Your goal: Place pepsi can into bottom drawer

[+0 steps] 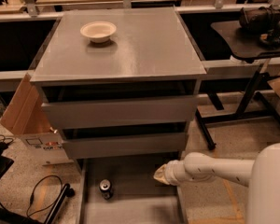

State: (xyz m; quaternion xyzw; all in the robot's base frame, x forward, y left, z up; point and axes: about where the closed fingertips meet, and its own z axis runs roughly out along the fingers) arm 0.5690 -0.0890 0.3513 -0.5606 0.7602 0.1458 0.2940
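High frontal view, gripper (pixel 161 174) lower right

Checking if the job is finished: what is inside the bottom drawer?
The pepsi can stands upright in the bottom drawer, near its left side. The gripper is at its right edge, apart from the can. The drawer's back is hidden under the cabinet.

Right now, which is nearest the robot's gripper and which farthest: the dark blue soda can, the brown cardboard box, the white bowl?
From the gripper, low at the grey bottom drawer's right edge:
1. Dark blue pepsi can, standing in that drawer, to the left.
2. Brown cardboard box, on the floor, far left.
3. White bowl, up on the grey cabinet.
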